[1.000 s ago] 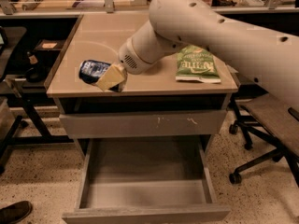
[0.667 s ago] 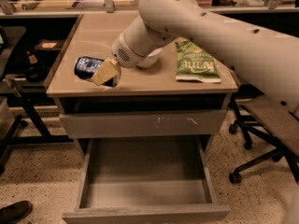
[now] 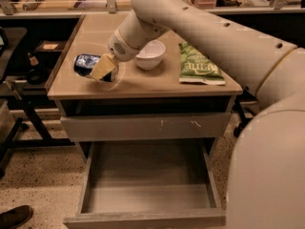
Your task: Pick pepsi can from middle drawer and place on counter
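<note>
Treat the pepsi can (image 3: 85, 63), on its side in the closed gripper (image 3: 102, 67) at the left of the counter (image 3: 157, 82), near the white bowl (image 3: 150, 54) and above the open middle drawer (image 3: 147, 187), as light, hard, slippery, easy to dent, so squeeze its round middle gently.

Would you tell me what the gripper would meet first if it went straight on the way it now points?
Over the counter, the gripper points down-left in the picture; the counter top, under the held pepsi can, comes first. Contact is unclear.
</note>
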`<state>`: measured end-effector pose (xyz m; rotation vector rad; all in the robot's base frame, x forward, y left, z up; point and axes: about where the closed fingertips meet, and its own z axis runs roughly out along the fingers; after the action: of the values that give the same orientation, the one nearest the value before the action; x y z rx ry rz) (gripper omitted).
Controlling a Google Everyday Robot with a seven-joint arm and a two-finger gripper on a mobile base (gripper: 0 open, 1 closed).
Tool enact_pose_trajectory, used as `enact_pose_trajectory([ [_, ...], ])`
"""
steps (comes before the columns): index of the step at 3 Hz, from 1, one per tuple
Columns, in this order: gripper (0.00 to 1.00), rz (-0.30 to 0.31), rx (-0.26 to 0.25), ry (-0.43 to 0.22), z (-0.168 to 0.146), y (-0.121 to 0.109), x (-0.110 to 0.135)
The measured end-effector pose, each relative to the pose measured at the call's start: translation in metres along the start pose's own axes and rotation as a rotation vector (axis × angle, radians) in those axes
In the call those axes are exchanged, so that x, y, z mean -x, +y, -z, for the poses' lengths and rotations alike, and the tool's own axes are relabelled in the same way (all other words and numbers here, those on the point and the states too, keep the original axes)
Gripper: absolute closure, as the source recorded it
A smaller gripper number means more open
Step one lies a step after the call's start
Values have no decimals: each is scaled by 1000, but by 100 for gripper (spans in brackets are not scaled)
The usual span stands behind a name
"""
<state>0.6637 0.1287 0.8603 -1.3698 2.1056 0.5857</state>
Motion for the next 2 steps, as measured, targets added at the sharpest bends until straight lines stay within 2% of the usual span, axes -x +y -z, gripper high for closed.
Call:
enact_pose_trajectory([
  [2,100,32,31,23,-34,-10,18],
])
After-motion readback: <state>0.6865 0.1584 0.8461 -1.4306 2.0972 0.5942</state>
